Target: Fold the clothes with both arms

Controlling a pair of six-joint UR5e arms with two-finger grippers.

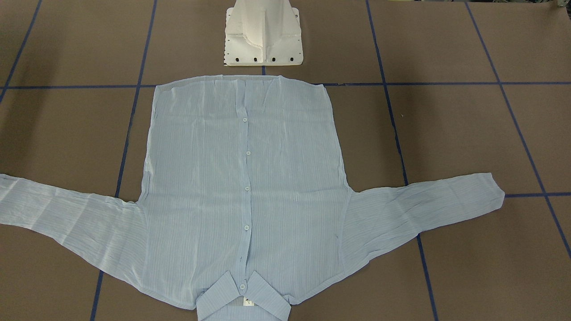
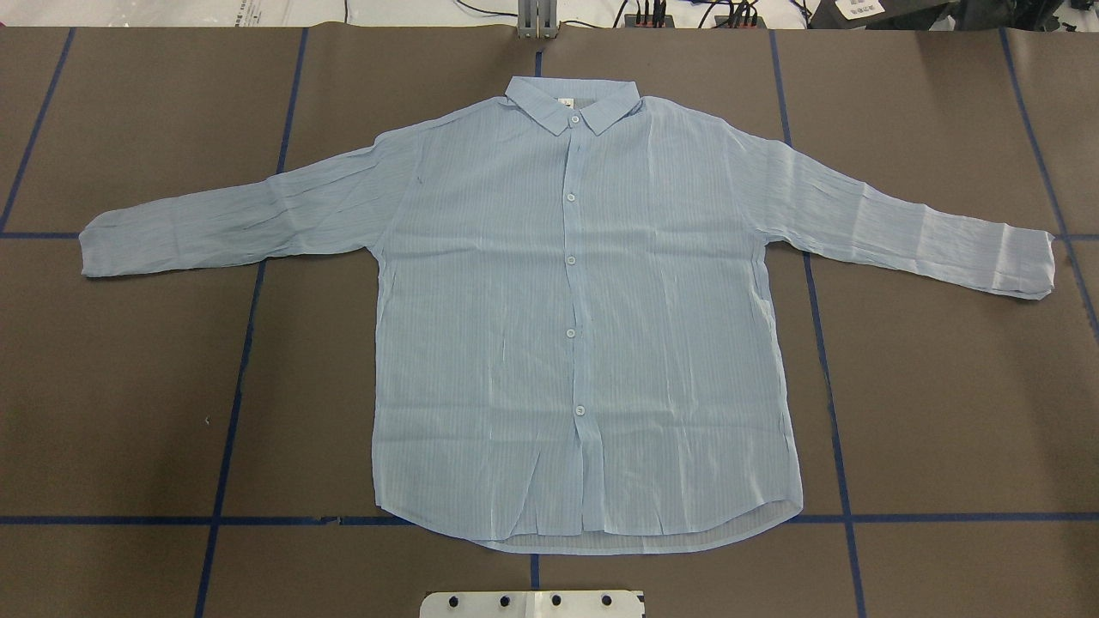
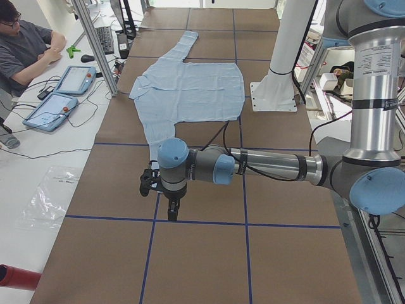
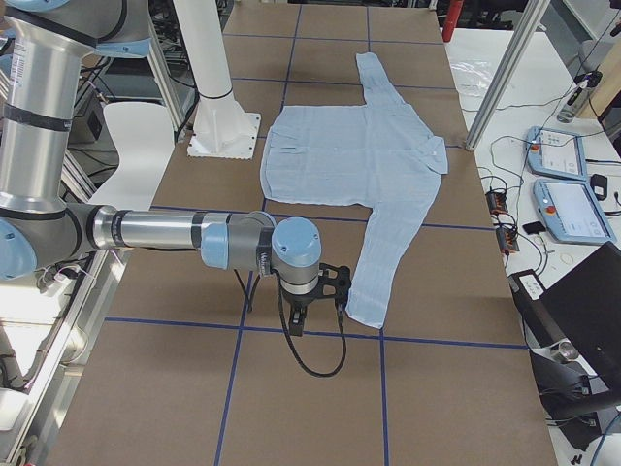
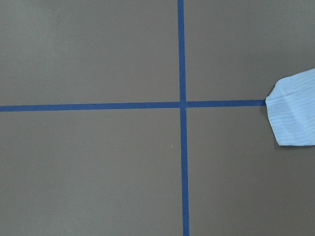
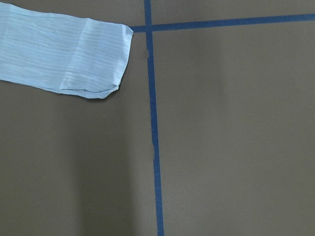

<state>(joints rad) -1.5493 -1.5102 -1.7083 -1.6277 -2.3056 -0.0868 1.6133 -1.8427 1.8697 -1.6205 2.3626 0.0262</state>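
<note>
Lying flat in the middle of the brown bench (image 2: 129,412) is the light-blue shirt (image 2: 584,326), front up and buttoned. Its collar (image 2: 571,103) is on the far side from the robot and its hem sits just short of the white pedestal (image 1: 263,33). Both sleeves are spread wide, one to each side, across the blue tape lines (image 2: 249,343).

Out past one cuff (image 5: 295,113) hangs the left end effector (image 3: 171,212), pointing down over bare bench. The right end effector (image 4: 296,325) does the same beside the other cuff (image 6: 93,64). Neither touches the cloth. Spread or pressed together? Can't tell for either one from these side angles.

A person (image 3: 25,50) sits at the white side table.
</note>
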